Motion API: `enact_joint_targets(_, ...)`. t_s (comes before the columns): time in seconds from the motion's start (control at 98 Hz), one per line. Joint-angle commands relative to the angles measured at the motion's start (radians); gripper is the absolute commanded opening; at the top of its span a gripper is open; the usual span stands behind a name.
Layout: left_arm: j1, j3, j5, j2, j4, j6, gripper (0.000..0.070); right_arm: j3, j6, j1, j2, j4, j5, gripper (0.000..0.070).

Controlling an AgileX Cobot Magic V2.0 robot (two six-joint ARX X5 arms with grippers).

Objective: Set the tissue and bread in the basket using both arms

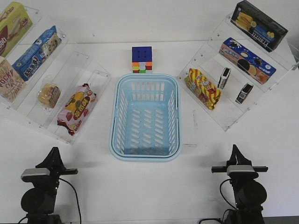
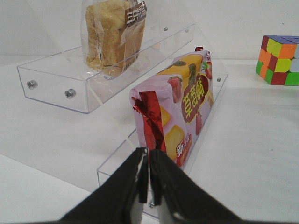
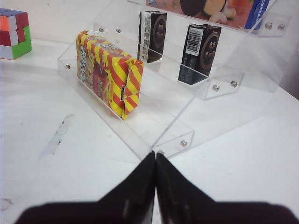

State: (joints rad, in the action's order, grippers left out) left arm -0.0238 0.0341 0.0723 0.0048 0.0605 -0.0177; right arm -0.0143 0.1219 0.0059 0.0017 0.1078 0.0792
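The light blue basket [image 1: 115, 122] stands in the middle of the table. The bread [image 1: 48, 94] sits in its clear wrapper on the left acrylic shelf, and it also shows in the left wrist view [image 2: 114, 32]. Two near-identical black tissue packets [image 1: 224, 78] [image 1: 244, 93] stand on the right shelf, and both show in the right wrist view [image 3: 153, 36] [image 3: 201, 49]. I cannot tell which is which. My left gripper [image 1: 52, 156] [image 2: 148, 175] is shut and empty at the front left. My right gripper [image 1: 235, 154] [image 3: 155, 161] is shut and empty at the front right.
A pink-red snack bag [image 1: 76, 108] [image 2: 180, 107] lies on the left shelf's lowest step. A red-and-yellow striped bag [image 1: 202, 88] [image 3: 107, 70] lies on the right shelf's lowest step. A colour cube [image 1: 142, 59] stands behind the basket. Biscuit boxes fill the upper steps.
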Motion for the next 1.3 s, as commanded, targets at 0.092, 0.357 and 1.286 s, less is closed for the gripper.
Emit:
enact_joint_targets(0.092, 0.001, -0.020, -0.003, -0.002, 0.016, -0.002, 0.0001, 0.002, -0.018, 0.000, -0.001, -0.010, 0.000, 0.0000)
enact_joint_targets(0.357, 0.001, -0.020, -0.003, -0.002, 0.016, -0.002, 0.0001, 0.002, -0.018, 0.000, -0.001, -0.010, 0.000, 0.0000)
enact_joint_targets(1.286, 0.001, -0.020, -0.003, -0.002, 0.016, -0.002, 0.0001, -0.296, -0.491, -0.001, 0.191, 0.113, 0.038, 0.0000)
